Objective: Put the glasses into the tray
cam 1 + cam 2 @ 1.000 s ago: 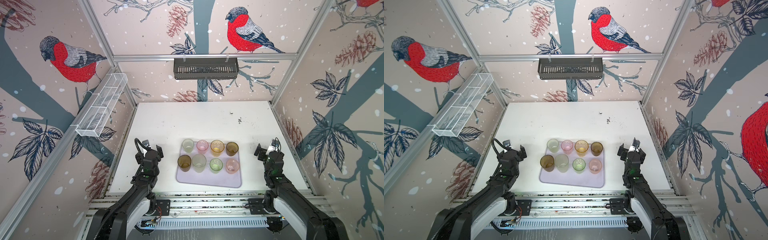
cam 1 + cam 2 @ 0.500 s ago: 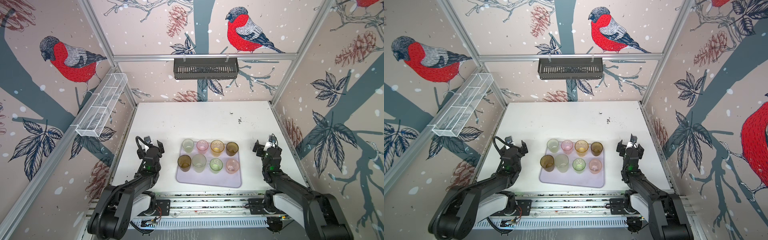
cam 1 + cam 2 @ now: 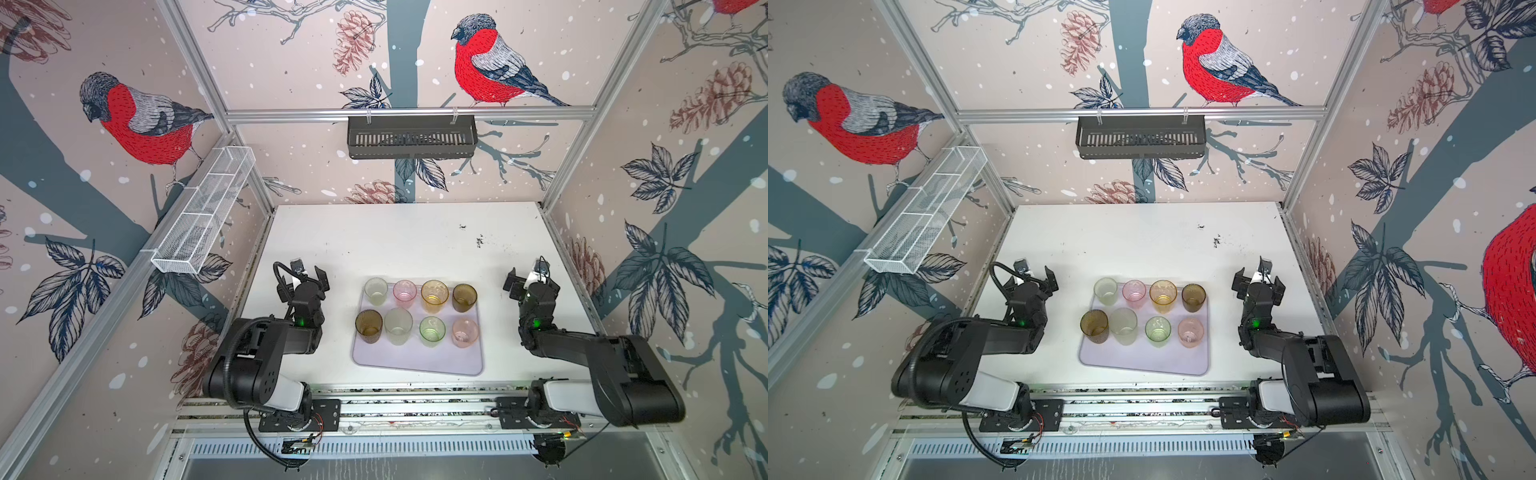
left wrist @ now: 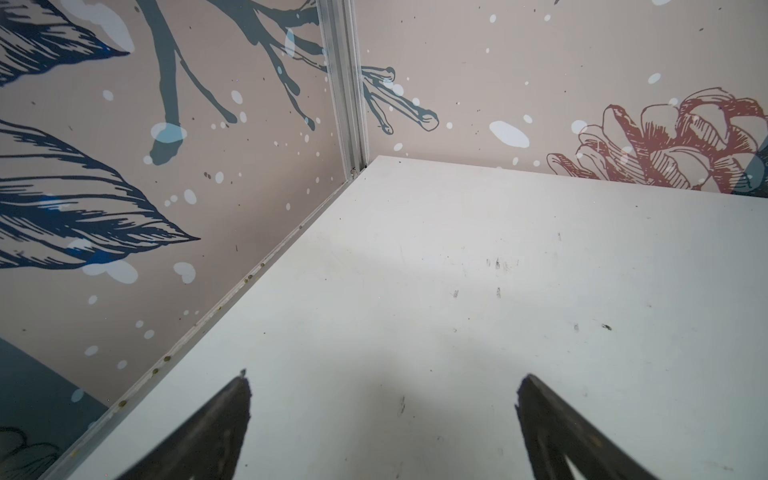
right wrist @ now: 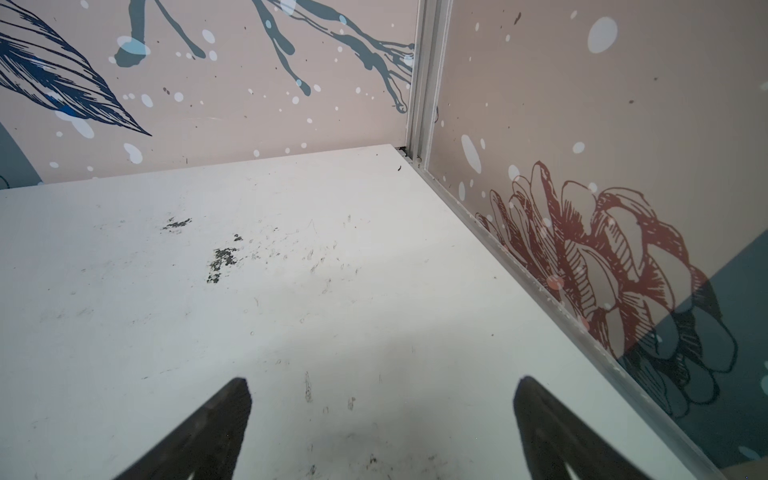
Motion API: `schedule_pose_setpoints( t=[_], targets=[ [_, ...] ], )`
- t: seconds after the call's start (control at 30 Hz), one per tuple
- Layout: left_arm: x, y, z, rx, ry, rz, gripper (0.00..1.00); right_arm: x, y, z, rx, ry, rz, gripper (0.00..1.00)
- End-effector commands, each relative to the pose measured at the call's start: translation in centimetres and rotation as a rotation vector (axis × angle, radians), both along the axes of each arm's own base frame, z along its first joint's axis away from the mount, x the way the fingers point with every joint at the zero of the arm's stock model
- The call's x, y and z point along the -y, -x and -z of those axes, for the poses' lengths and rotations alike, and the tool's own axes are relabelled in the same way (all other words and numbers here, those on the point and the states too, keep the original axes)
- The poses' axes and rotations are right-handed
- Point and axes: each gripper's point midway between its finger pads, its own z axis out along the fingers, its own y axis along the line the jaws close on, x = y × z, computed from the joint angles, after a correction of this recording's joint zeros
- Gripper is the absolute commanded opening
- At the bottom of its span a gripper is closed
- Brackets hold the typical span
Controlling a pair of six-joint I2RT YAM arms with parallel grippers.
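Several tinted glasses stand upright in two rows on the pale lilac tray (image 3: 415,365) (image 3: 1142,361), shown in both top views. The back row runs from a whitish glass (image 3: 376,291) through a pink glass (image 3: 404,292) and an amber glass (image 3: 434,296) to a brown glass (image 3: 464,297). In front stand another brown glass (image 3: 368,326), a frosted glass (image 3: 398,326), a green glass (image 3: 432,331) and a peach glass (image 3: 465,332). My left gripper (image 3: 303,284) (image 4: 382,386) hangs open and empty left of the tray. My right gripper (image 3: 532,283) (image 5: 381,388) is open and empty to its right.
A black slotted basket (image 3: 411,137) hangs on the back wall and a white wire mesh basket (image 3: 203,216) on the left wall. Each wrist view faces a back corner of the white table (image 4: 457,291) (image 5: 291,311), with the side walls close by.
Both arms have folded down toward the front rail, and the grippers have shifted slightly away from it. Both stay open. The glasses have not moved.
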Motion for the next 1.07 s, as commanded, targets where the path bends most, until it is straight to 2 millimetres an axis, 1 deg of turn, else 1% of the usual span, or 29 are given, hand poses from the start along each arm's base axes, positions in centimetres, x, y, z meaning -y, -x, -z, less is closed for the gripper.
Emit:
schedule_pose_setpoints(
  t=[0.0, 0.07, 0.13, 0.17, 0.2, 0.27, 0.3, 0.43, 0.5, 1.03],
  targets=[
    [0.5, -1.2, -2.3, 0.094, -0.003, 0.035, 0.99, 0.4, -0.7, -1.7, 0.108, -0.001, 0.028, 1.00],
    [0.5, -1.0, -2.3, 0.103, 0.007, 0.047, 0.99, 0.6, -0.7, -1.6, 0.139, 0.004, 0.035, 1.00],
    [0.9, -0.5, -2.1, 0.119, 0.010, 0.089, 0.99, 0.9, -0.4, -0.9, 0.108, -0.023, 0.052, 1.00],
    [1.0, -0.3, -1.7, 0.121, 0.011, 0.096, 0.99, 1.0, -0.2, -1.0, 0.129, -0.021, 0.055, 1.00],
    [0.9, -0.2, -2.1, 0.146, 0.005, 0.092, 0.99, 1.1, 0.0, -1.5, 0.170, -0.008, 0.054, 1.00],
    [0.9, -0.4, -1.7, 0.124, 0.014, 0.094, 0.99, 1.1, -0.2, -1.0, 0.135, -0.022, 0.054, 1.00],
    [0.9, -0.3, -1.9, 0.137, 0.010, 0.095, 0.99, 1.2, -0.5, -0.8, 0.117, -0.027, 0.054, 1.00],
    [0.8, -0.2, -2.0, 0.142, 0.007, 0.091, 0.99, 1.2, -0.2, -1.2, 0.155, -0.013, 0.051, 1.00],
    [0.8, -0.2, -2.0, 0.141, 0.009, 0.091, 0.99, 1.1, -0.3, -0.9, 0.139, -0.019, 0.051, 1.00],
    [0.9, -0.2, -2.0, 0.143, 0.012, 0.097, 0.99, 1.2, -0.1, -1.2, 0.153, -0.015, 0.051, 1.00]
  ],
)
